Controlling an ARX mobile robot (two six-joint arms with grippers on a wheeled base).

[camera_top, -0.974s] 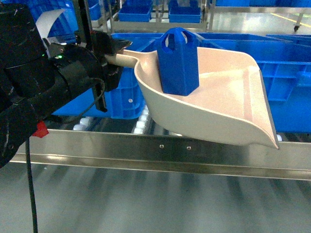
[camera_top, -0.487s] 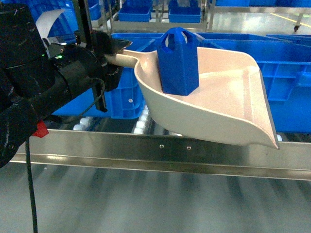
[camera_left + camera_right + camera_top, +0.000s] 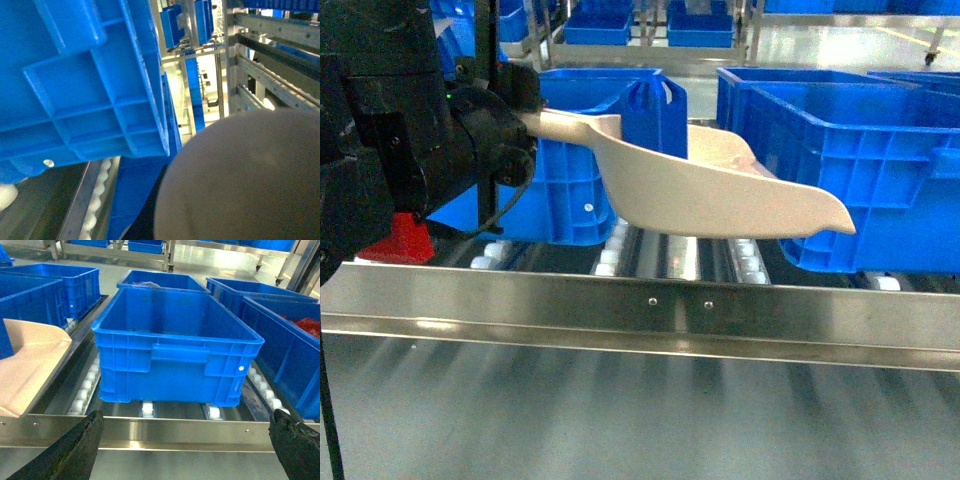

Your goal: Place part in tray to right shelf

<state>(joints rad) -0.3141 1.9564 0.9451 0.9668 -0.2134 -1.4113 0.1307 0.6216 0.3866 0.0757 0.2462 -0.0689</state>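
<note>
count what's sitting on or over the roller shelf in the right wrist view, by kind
blue crates on the shelf: 6
cream tray: 1
small blue part, only a sliver at the left edge: 1
total: 8
Crates on the racks farther back are not counted.

the cream-beige tray hangs level over the shelf, its handle pointing left and its wide lip toward the right. the blue part stands upright in the tray's deep end (only its upper half clears the wall). the shelf shows a steel front rail and rows of white rollers.
</note>
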